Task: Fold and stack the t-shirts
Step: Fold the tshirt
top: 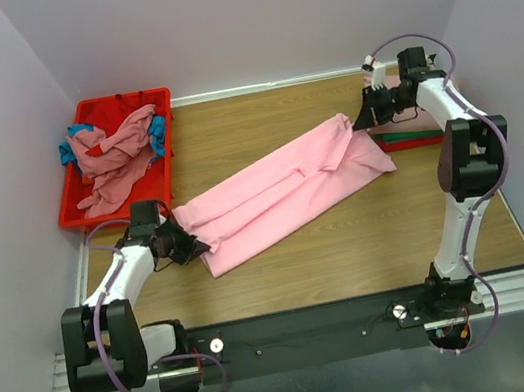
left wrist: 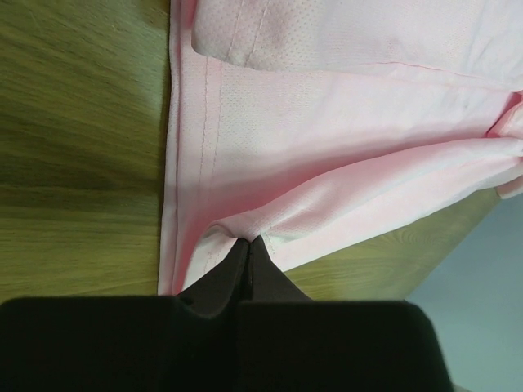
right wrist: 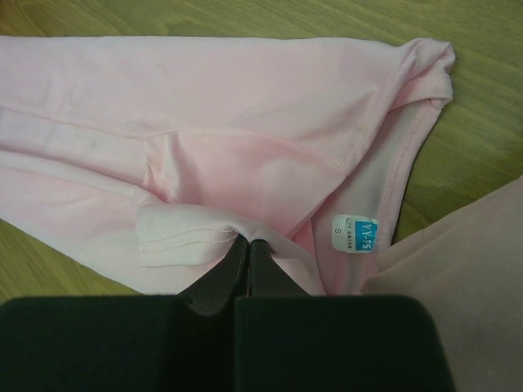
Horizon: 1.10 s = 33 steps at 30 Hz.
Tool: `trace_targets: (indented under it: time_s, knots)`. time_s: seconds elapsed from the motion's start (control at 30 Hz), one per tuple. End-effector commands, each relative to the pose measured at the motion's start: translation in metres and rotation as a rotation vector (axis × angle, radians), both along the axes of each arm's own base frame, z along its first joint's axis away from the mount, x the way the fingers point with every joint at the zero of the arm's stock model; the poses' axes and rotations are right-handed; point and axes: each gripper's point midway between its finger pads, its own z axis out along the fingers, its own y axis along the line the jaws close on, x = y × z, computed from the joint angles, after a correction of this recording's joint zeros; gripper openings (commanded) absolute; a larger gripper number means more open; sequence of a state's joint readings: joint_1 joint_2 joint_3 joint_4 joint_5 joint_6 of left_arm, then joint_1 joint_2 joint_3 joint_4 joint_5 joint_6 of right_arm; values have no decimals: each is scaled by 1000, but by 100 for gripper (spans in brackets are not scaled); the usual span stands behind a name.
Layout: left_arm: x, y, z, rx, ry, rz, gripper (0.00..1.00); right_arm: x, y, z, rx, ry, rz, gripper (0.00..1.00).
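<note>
Left gripper point(left wrist: 249, 243) and right gripper point(right wrist: 248, 240) pinch one t-shirt point(top: 286, 187)

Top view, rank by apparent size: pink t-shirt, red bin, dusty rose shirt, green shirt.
pink t-shirt and red bin: about alike, unranked
dusty rose shirt
green shirt, only a sliver showing

Matt, finely dimpled cloth t-shirt point(top: 282, 192) on smooth wood table point(top: 350, 236).

The white left arm point(top: 118, 272) lies low, elbow back, with the black left pincer point(left wrist: 248, 245) clamped tight on a fold of the bright pink cloth t-shirt point(left wrist: 327, 122). The white right arm point(top: 455, 223) arches high, reaching far forward, and the black right pincer point(right wrist: 248, 242) grips that shirt's other end.
</note>
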<state>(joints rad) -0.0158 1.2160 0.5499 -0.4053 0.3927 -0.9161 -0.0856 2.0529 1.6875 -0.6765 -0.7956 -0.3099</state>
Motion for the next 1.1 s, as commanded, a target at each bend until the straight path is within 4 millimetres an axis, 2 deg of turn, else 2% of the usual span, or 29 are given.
trace_targets:
  time_s: [0.0,0.03,0.23,0.33,0.4,0.43,0.57,0.6,0.67,0.73,0.8,0.9,1.07]
  knots:
    - [11,6,4,37,-32,-11,0,10,1,-5,-22,-6,-8,0]
    - [13,12,3,38,-29,11,0,10,2,-6,-24,-1,-8,0]
    - [16,15,5,35,-38,-19,1,10,4,-7,-26,-3,-1,0]
    - [21,22,9,44,-50,-19,9,10,5,-7,-23,-2,1,0]
    - [24,25,15,51,-80,-34,26,10,6,-7,-23,-4,6,0]
    - [25,26,16,44,-86,-33,26,9,6,-7,-23,-4,7,0]
    - [26,22,25,15,-125,-87,43,9,10,-8,-22,-1,15,0]
    - [25,20,27,8,-142,-115,45,9,10,-9,-22,-2,16,0]
    - [27,17,33,-7,-180,-140,45,8,12,-11,-25,0,21,1]
    - [32,11,50,-32,-275,-186,46,8,14,-10,-28,-1,26,0]
    - [33,4,73,-49,-394,-236,47,9,16,-12,-29,2,28,0]
    - [39,7,104,6,-528,-257,47,10,18,-12,-33,1,32,0]
    - [32,6,99,25,-533,-316,47,14,21,-17,-39,10,29,0]
